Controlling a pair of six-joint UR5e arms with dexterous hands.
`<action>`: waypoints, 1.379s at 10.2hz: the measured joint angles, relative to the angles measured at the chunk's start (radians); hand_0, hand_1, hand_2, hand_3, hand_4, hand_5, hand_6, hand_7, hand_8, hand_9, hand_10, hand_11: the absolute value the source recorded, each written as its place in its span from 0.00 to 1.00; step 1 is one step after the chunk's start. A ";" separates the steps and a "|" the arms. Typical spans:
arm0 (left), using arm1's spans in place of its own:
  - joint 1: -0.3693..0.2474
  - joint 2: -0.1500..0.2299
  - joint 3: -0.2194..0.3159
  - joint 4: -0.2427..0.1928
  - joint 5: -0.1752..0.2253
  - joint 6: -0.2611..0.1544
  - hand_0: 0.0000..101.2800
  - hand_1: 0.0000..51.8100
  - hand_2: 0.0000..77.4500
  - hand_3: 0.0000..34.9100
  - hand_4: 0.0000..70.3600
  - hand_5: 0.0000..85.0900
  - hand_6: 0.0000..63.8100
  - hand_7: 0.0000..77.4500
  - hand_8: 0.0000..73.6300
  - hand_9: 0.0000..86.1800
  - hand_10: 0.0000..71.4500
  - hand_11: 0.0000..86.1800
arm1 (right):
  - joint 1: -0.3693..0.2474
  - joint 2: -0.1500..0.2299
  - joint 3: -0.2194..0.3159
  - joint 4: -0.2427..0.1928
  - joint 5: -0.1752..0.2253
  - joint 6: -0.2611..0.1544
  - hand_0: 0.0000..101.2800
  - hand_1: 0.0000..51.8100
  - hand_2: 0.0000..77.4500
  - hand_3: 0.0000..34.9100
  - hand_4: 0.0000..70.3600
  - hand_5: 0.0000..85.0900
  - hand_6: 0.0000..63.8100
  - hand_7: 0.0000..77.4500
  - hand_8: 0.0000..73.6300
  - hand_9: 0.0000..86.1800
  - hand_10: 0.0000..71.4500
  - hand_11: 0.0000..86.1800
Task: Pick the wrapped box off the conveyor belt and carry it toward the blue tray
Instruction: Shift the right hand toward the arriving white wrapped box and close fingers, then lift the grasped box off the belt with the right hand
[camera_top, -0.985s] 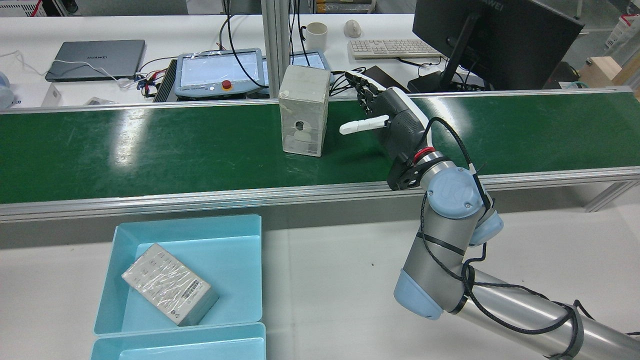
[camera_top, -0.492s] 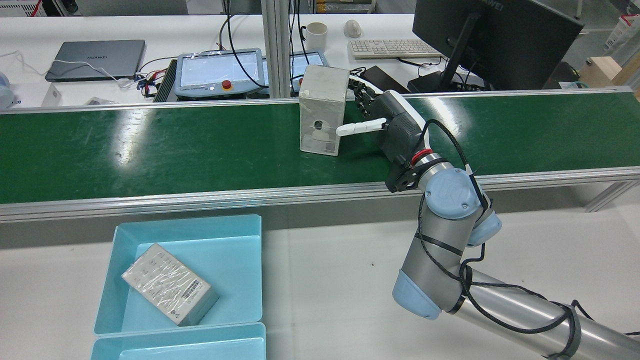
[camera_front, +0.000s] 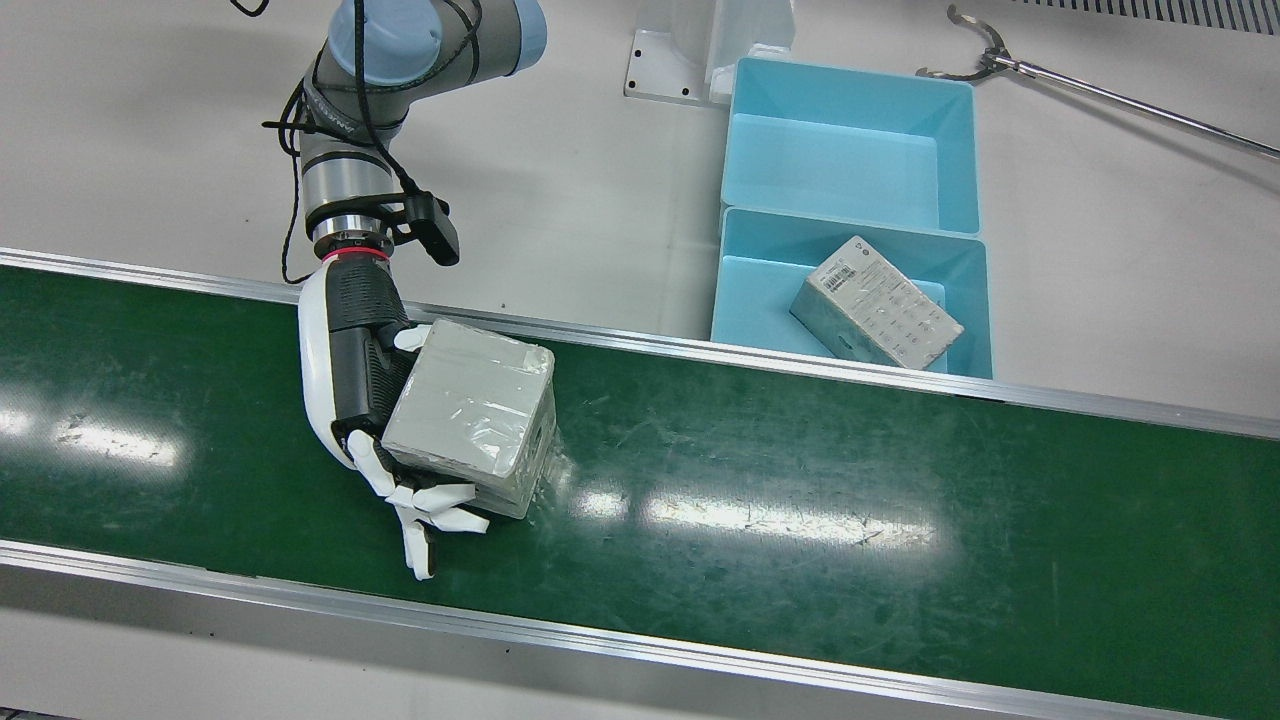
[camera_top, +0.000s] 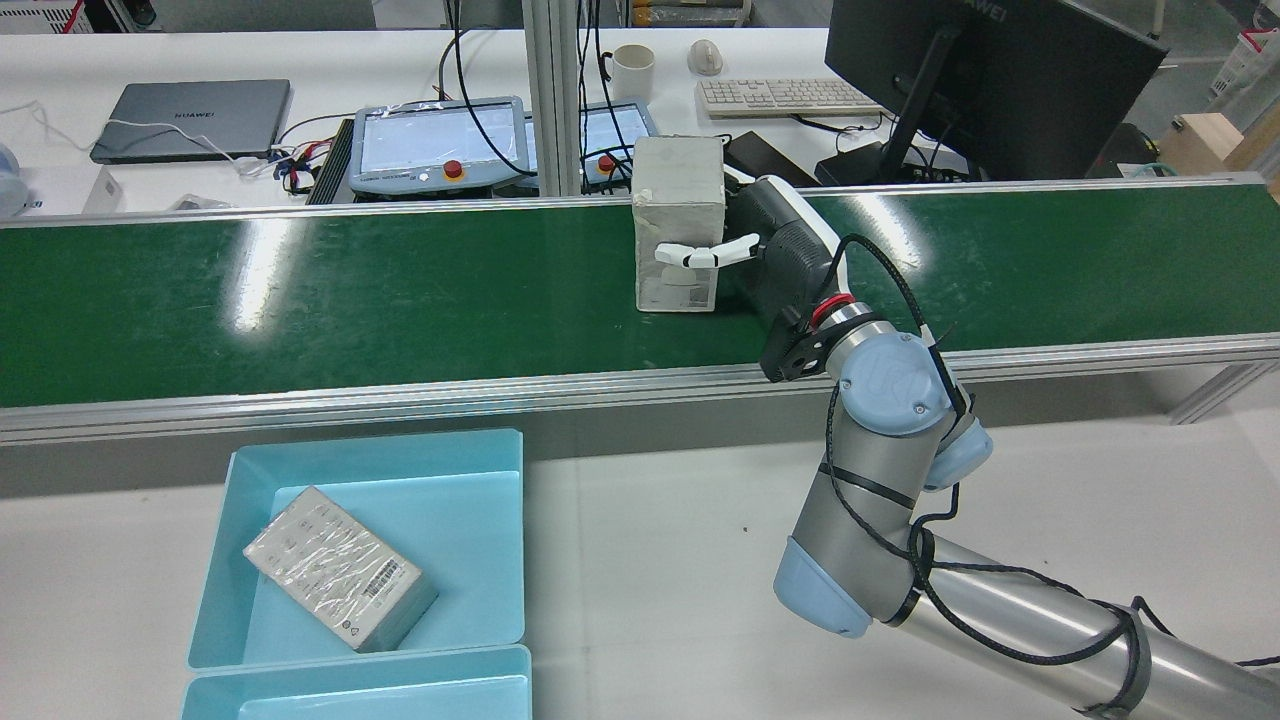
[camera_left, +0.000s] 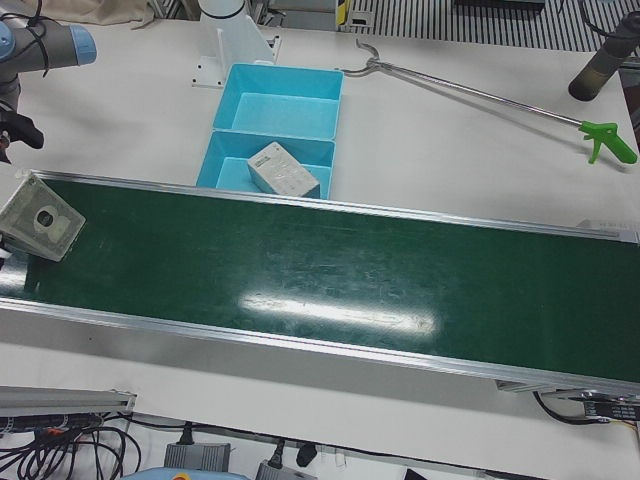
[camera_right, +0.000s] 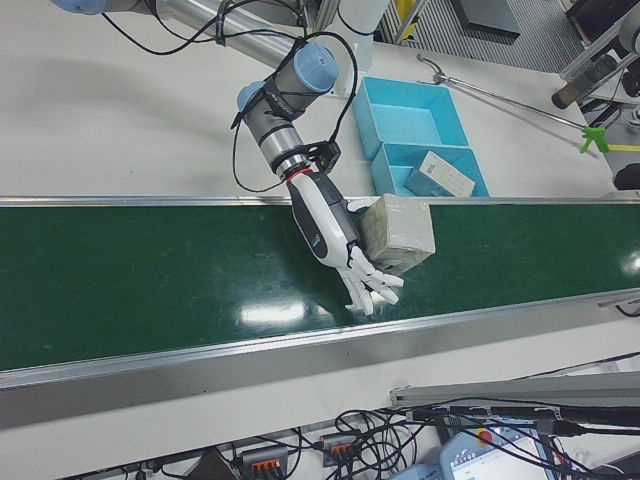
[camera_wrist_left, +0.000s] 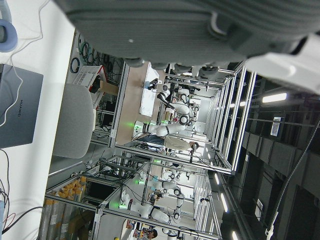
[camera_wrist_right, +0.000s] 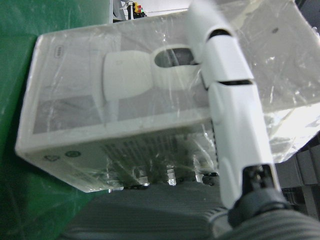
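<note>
The wrapped box (camera_top: 680, 200), grey-white under clear film, stands upright on the green conveyor belt (camera_top: 300, 300). My right hand (camera_top: 775, 240) presses its palm against the box's right side. Its thumb folds across the front face, and the fingers reach behind the box. In the front view the hand (camera_front: 350, 380) cups the box (camera_front: 475, 410). The right hand view shows the box (camera_wrist_right: 125, 115) close up under the thumb. The blue tray (camera_top: 480, 460) sits below the belt at the left with another wrapped box (camera_top: 340, 565) inside. The left hand (camera_wrist_left: 190, 30) shows only as a dark edge.
A second blue tray (camera_front: 850, 110) adjoins the first (camera_front: 960, 270). Aluminium rails (camera_top: 400, 395) border the belt. Teach pendants (camera_top: 440, 145), a monitor (camera_top: 980, 70) and a keyboard stand behind the belt. A long grabber tool (camera_front: 1100, 90) lies on the white table.
The box has travelled right along the belt into my right hand. The thumb has folded onto its front face, and the arm has shifted slightly left.
</note>
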 joint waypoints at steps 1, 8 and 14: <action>0.000 0.000 0.000 0.000 0.000 0.000 0.00 0.00 0.01 0.00 0.00 0.01 0.01 0.01 0.01 0.01 0.01 0.01 | 0.000 0.004 -0.003 -0.007 0.000 0.000 0.53 0.49 0.27 0.00 0.17 0.35 0.15 0.15 0.11 0.01 0.00 0.02; 0.000 0.000 0.000 0.000 0.000 0.000 0.00 0.00 0.01 0.00 0.00 0.01 0.01 0.01 0.01 0.01 0.01 0.01 | 0.005 0.153 0.105 -0.160 -0.040 -0.041 0.34 0.00 0.39 0.09 0.23 0.80 0.70 0.62 0.91 0.54 0.98 0.76; 0.000 0.000 0.000 0.000 0.000 0.000 0.00 0.00 0.01 0.00 0.00 0.01 0.01 0.01 0.01 0.01 0.01 0.01 | -0.137 0.317 0.149 -0.188 -0.034 -0.202 0.41 0.00 0.49 0.00 0.31 0.83 0.72 0.81 0.96 0.82 0.92 0.80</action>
